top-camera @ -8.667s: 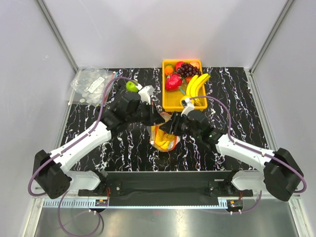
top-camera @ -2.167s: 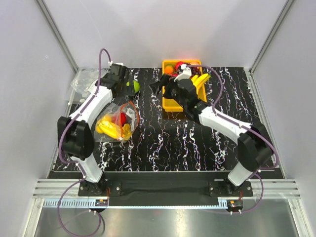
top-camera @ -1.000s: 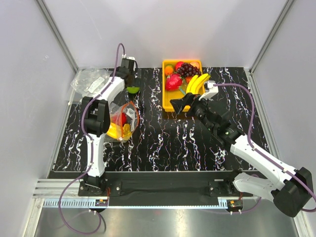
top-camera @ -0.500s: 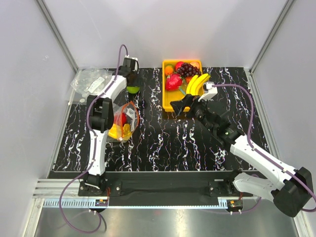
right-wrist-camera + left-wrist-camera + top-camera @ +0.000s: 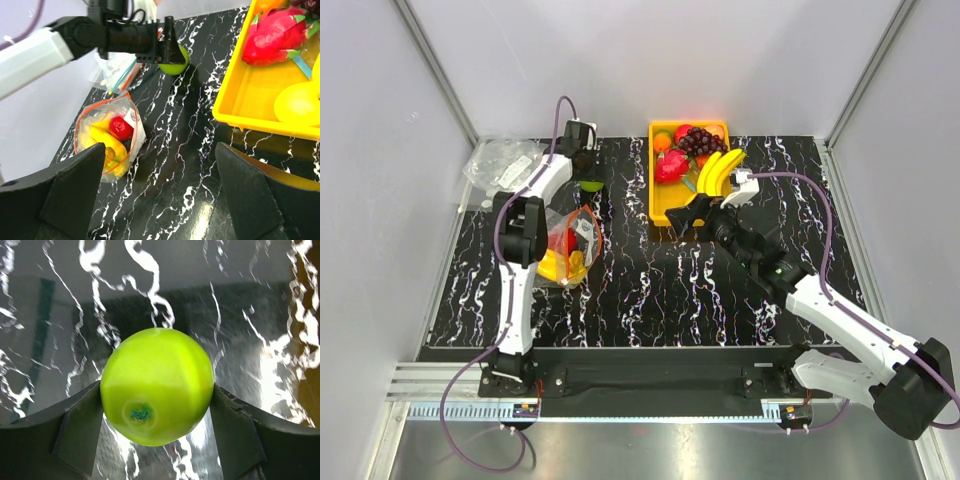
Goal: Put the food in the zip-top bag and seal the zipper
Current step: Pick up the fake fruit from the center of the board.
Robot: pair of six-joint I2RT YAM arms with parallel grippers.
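The zip-top bag (image 5: 565, 245) lies at the left of the table, its red-orange zipper (image 5: 595, 228) spread in an open loop. Yellow food and one red piece sit inside the bag (image 5: 107, 135). Behind it my left gripper (image 5: 586, 172) is shut on a green apple (image 5: 156, 385); both fingers (image 5: 82, 427) press its sides. More food fills the yellow tray (image 5: 665, 212): a dragon fruit (image 5: 670, 165), grapes (image 5: 700, 140), bananas (image 5: 720, 170). My right gripper (image 5: 682, 215) hangs open and empty by the tray's near left corner, above bare table (image 5: 160, 150).
A pile of clear packets with white labels (image 5: 505, 165) lies at the back left corner, just left of the left arm. The enclosure's grey walls ring the black marbled table. The yellow tray's near wall (image 5: 235, 110) stands just behind my right gripper.
My left gripper's jaws have come in against the green apple's sides. The right arm has risen and shifted beside the tray.
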